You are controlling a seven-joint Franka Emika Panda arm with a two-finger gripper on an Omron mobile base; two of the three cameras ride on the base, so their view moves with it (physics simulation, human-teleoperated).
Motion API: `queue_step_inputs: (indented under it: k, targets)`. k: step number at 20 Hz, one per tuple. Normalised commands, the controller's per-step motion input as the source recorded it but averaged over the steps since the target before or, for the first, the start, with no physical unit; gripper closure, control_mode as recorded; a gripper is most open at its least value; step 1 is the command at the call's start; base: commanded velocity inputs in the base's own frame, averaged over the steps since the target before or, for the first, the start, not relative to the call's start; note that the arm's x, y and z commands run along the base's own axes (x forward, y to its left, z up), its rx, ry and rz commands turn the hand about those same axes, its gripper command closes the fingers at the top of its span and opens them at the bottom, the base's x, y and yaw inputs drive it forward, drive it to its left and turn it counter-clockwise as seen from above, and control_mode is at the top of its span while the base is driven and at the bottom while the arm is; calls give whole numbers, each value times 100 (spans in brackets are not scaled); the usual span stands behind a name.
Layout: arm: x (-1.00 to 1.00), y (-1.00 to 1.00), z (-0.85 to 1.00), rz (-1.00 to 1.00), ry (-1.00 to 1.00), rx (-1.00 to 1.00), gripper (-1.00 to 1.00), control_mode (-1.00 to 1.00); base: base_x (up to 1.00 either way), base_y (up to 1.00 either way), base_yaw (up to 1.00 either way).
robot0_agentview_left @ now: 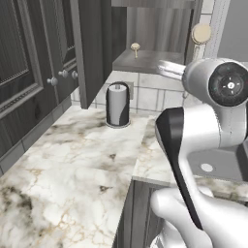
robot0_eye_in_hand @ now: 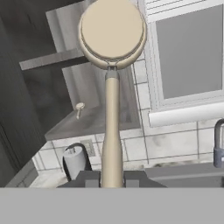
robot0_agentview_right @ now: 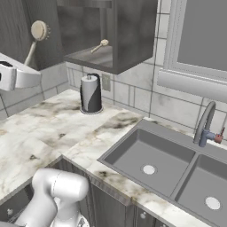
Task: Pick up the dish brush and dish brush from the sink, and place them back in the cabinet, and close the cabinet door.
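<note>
My gripper [robot0_eye_in_hand: 111,179] is shut on the thin handle of one tan dish brush [robot0_eye_in_hand: 112,30], which stands upright from the fingers with its round head on top. The same brush [robot0_agentview_right: 39,30] shows in the right base view, in the air left of the open cabinet [robot0_agentview_right: 128,40], and its head [robot0_agentview_left: 201,33] rises above my arm in the left base view. The second dish brush [robot0_agentview_left: 135,47] lies on the cabinet shelf [robot0_agentview_right: 100,45]. The cabinet door [robot0_agentview_left: 92,48] stands open. The sink [robot0_agentview_right: 133,153] holds nothing but its white drain.
A dark paper-towel holder with a white roll [robot0_agentview_right: 91,94] stands on the marble counter [robot0_agentview_left: 72,160] under the cabinet. A faucet [robot0_agentview_right: 204,124] rises behind the double sink, below a window [robot0_agentview_right: 204,35]. Tall dark cabinet fronts [robot0_agentview_left: 24,72] line the left wall.
</note>
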Motion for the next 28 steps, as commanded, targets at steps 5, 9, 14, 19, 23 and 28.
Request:
queue_step_inputs:
  k: [5, 9, 14, 19, 23, 28]
  targets:
    - [37, 0, 0, 0, -5, 0, 100, -100, 0, 0, 0]
    - [43, 0, 0, 0, 0, 0, 100, -100, 0, 0, 0]
    - [40, 0, 10, 0, 1, 0, 100, -100, 0, 0, 0]
    - [37, 1, 24, 0, 5, 0, 100, -100, 0, 0, 0]
    - [38, 0, 17, 0, 8, 0, 100, -100, 0, 0, 0]
    - [40, 0, 0, 0, 7, 0, 100, -100, 0, 0, 0]
